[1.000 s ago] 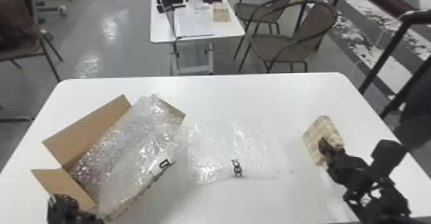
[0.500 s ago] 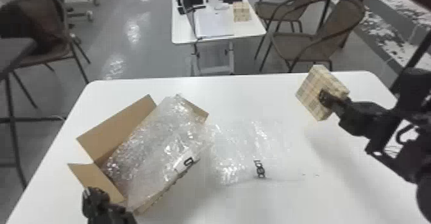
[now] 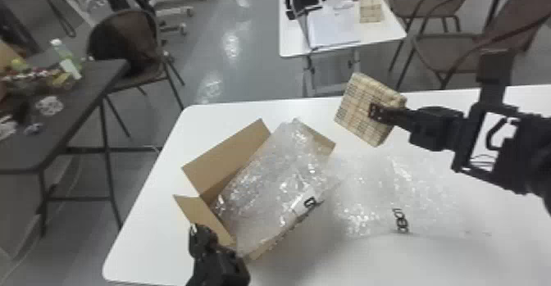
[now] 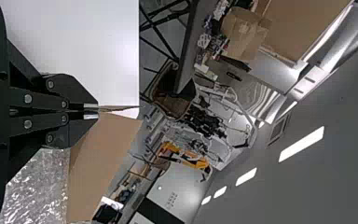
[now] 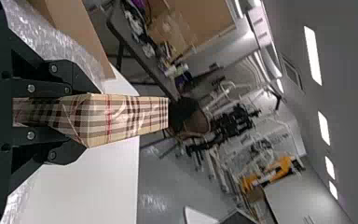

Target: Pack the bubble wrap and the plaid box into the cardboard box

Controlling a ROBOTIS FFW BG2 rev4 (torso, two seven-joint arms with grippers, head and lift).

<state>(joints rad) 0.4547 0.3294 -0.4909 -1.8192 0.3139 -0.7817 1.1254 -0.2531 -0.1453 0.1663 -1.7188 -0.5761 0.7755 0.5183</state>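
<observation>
So the right end effector (image 3: 374, 111) is clamped on the plaid box (image 3: 352, 105), holding it over the far part of the worktop (image 3: 170, 166), off to the right of the open cardboard box (image 3: 229, 158). Left end effector (image 3: 194, 228) is pinched on the near-left flap (image 3: 201, 209). There's bubble wrap (image 3: 266, 182) bulging out of the cardboard box, plus another sheet (image 3: 426, 187) lying flat just right of it. Both pieces have some dark lettering (image 3: 400, 220), fwiw.
</observation>
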